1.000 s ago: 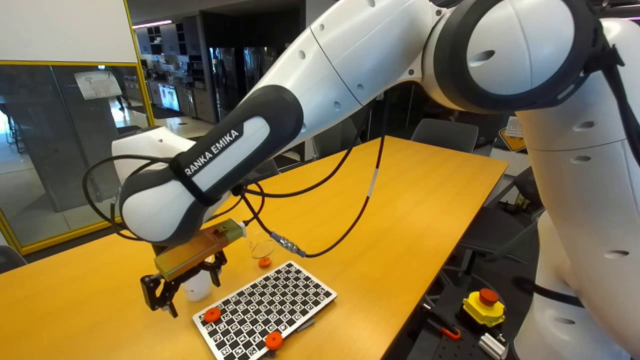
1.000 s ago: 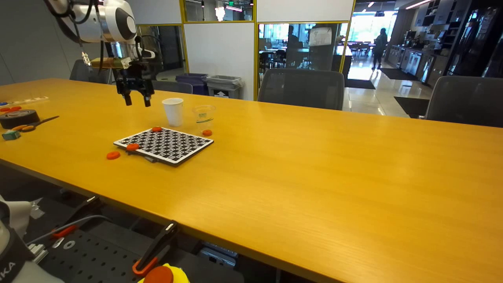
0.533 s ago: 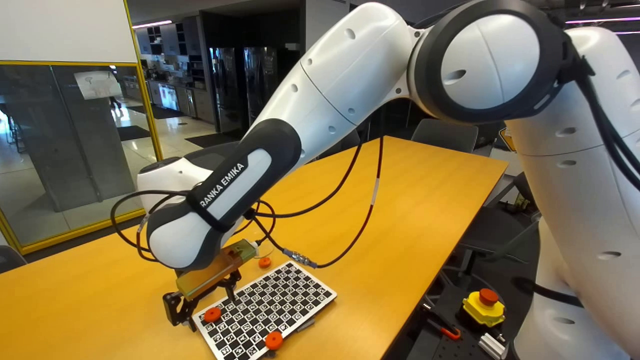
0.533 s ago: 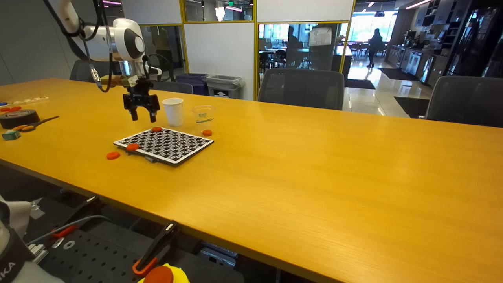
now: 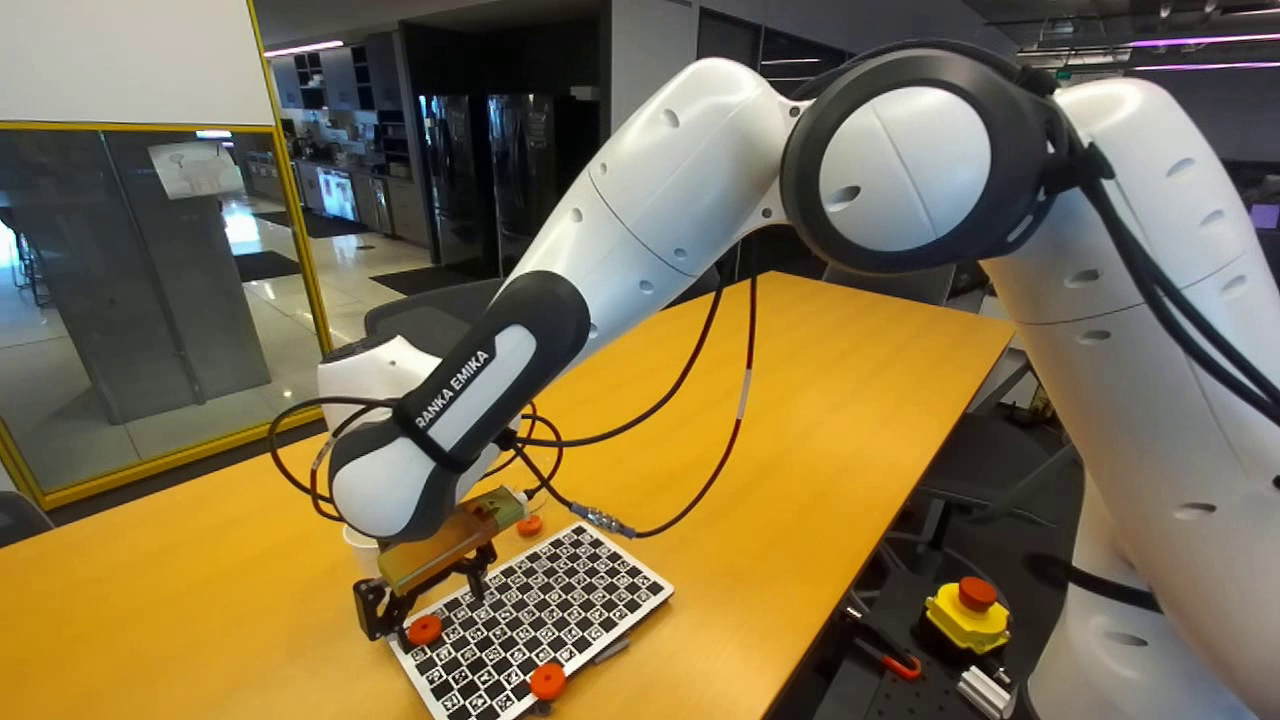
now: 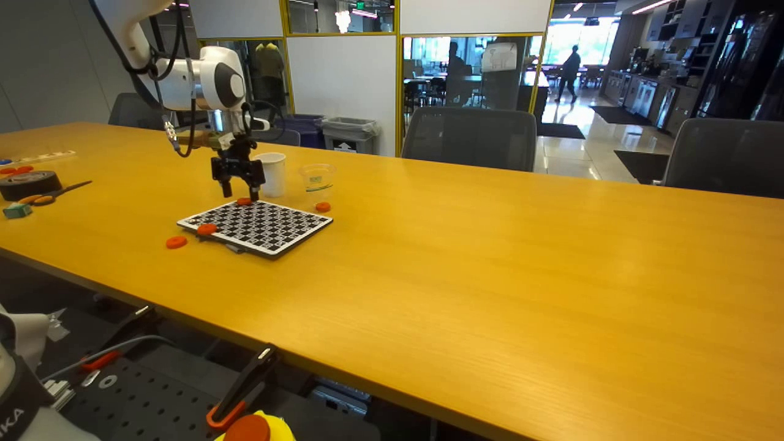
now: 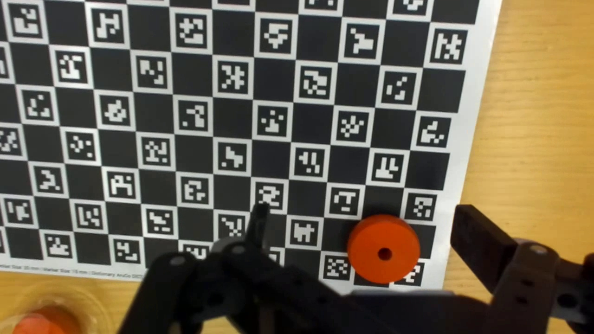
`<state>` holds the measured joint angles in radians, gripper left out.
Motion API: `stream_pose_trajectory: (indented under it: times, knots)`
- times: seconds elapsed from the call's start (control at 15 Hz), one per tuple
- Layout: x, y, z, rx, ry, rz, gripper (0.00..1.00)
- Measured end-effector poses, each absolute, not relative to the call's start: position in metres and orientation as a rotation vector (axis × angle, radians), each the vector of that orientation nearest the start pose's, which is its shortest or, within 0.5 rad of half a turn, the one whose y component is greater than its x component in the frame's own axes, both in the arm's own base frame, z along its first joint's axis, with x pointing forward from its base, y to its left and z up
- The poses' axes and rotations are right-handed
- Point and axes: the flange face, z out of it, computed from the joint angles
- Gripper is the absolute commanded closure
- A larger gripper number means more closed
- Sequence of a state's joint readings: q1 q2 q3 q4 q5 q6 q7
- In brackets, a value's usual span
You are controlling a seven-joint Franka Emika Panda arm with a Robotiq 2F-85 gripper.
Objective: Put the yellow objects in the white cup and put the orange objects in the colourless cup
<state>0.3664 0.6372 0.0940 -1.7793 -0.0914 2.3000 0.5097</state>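
Your gripper (image 7: 362, 210) stands with its jaws spread wide over a corner of the checkered board (image 7: 274, 79). In the wrist view, an orange disc (image 7: 383, 232) lies on the board between the jaws, nearer one than the other. A second disc (image 6: 207, 229) sits at the board's edge and a third disc (image 6: 176, 242) on the table (image 6: 490, 275), apart from your gripper. A fourth disc (image 6: 323, 207) shows at the foot of the clear cup (image 6: 318, 174); you can't tell whether inside. The white cup (image 6: 274, 177) stands partly behind your gripper.

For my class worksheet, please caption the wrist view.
Orange disc on a checkered board, framed by the open hand.
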Motion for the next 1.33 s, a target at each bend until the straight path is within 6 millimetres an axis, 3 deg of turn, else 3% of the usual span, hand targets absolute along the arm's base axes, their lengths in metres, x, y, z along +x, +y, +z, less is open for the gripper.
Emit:
stream_pose_trajectory:
  times: [0.87, 0.93, 1.0, 1.33]
  knots:
    - [0.602, 0.288, 0.180, -3.150, 0.019, 0.121, 0.00]
    - [0.602, 0.287, 0.180, -3.148, 0.021, 0.122, 0.25]
    - [0.603, 0.287, 0.179, -3.147, 0.021, 0.123, 0.26]
    - [0.605, 0.284, 0.177, -3.138, 0.021, 0.117, 0.64]
